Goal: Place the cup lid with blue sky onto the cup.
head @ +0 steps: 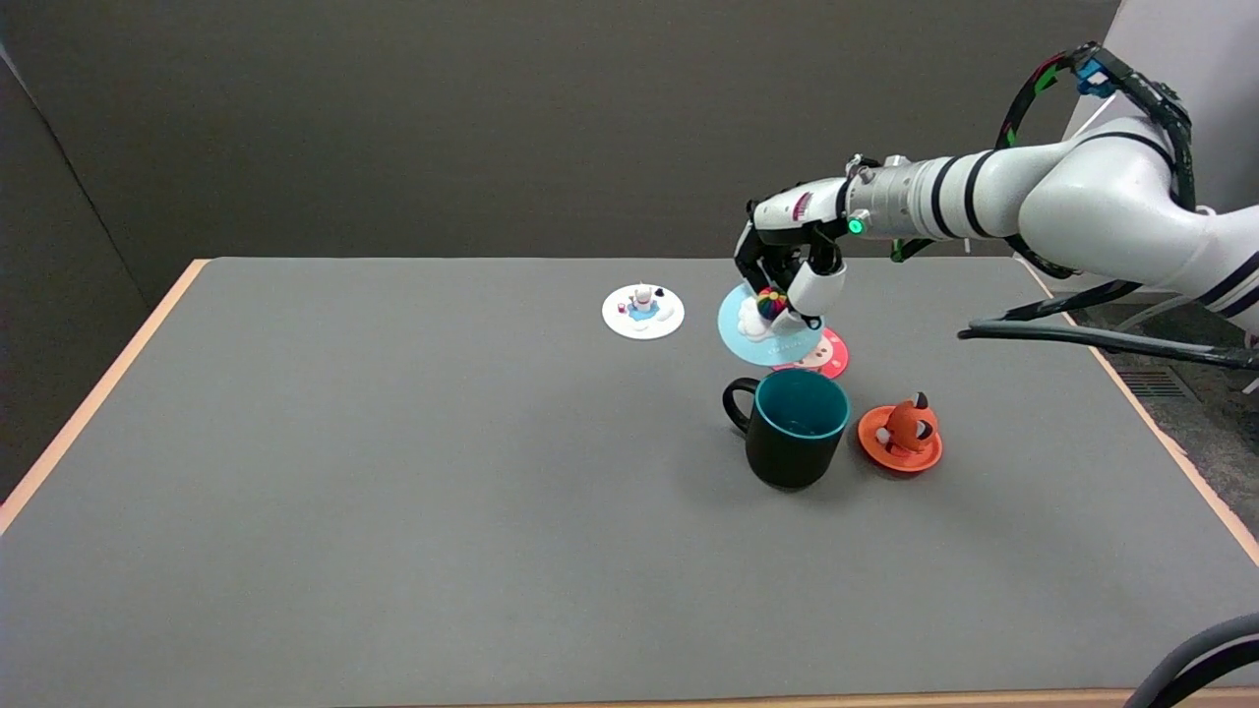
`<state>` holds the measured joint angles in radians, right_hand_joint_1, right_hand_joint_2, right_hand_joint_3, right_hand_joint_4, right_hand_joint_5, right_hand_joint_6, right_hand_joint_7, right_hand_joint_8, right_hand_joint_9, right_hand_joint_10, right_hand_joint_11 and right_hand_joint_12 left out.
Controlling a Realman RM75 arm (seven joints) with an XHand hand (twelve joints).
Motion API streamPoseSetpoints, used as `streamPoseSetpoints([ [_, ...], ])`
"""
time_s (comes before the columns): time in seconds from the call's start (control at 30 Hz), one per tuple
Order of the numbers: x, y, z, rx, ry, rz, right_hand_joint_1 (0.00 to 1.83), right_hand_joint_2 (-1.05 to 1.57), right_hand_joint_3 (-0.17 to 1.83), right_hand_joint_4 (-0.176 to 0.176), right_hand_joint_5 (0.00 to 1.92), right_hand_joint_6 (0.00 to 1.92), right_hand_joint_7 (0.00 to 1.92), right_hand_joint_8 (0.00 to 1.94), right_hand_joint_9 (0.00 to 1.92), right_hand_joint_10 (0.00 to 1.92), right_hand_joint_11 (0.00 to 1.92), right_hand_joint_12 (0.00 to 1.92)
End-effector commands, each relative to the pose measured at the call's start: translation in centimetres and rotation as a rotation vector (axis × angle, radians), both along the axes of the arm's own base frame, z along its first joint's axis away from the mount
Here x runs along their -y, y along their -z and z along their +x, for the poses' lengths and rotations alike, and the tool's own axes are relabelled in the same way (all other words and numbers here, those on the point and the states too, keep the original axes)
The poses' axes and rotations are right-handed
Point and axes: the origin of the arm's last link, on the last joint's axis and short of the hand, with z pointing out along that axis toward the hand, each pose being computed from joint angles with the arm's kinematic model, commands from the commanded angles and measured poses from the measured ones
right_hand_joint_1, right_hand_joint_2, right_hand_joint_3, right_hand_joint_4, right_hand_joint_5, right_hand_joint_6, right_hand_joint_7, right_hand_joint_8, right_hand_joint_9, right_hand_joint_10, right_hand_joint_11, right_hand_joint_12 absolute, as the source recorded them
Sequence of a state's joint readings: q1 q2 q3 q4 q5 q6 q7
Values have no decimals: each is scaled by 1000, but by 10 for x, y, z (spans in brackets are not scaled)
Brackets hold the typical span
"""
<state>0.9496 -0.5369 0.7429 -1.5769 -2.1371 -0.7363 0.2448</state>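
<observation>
So our right hand (787, 264) is up in the air over the far right part of the bench (393, 492), fingers curled down and pinched on the little rainbow-coloured knob of the blue sky lid (762, 334). We can see the lid hanging tilted from that grip, its light blue face turned toward the near left, with a white cloud shape next to the knob. It's clear of the bench and sits just far of the cup (792, 428), not over the opening yet.

The cup is black outside, teal inside, standing upright with the handle pointing left. It's open on top, nothing on it.

Counting lids, we get four total: the blue one in the hand, plus three lying flat on the bench. A pink lid (826, 359) is partly hidden behind the blue one, just far of the cup. An orange lid (900, 442) with a fox-like figure on top sits just right of the cup, close but we can't tell if it's touching. A white lid (642, 312) with a small figure and a blue patch is off to the far left of the hand, well apart from the others.

One cup, four lids, one hand working. The white arm (1033, 192) comes in from the right edge.
</observation>
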Motion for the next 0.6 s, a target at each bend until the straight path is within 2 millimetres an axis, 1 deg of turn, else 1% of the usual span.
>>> streamPoseSetpoints([
  [0.03,-7,-4,-5,-27,51,-38,1214,814,700,5,840,1375,1011,1180,827,1162,696,364],
  [0.13,-9,-4,0,-5,23,-47,1216,814,693,8,849,1356,1016,1170,830,1161,696,377],
  [0.27,-11,-5,1,-3,23,-52,1219,805,691,19,873,1339,1023,1140,840,1137,694,392],
  [0.43,-10,-7,11,16,14,-69,1220,797,700,21,880,1342,1028,1126,842,1142,700,403],
  [0.6,-11,-12,10,21,35,-90,1222,793,702,21,886,1328,1035,1120,852,1135,705,415],
])
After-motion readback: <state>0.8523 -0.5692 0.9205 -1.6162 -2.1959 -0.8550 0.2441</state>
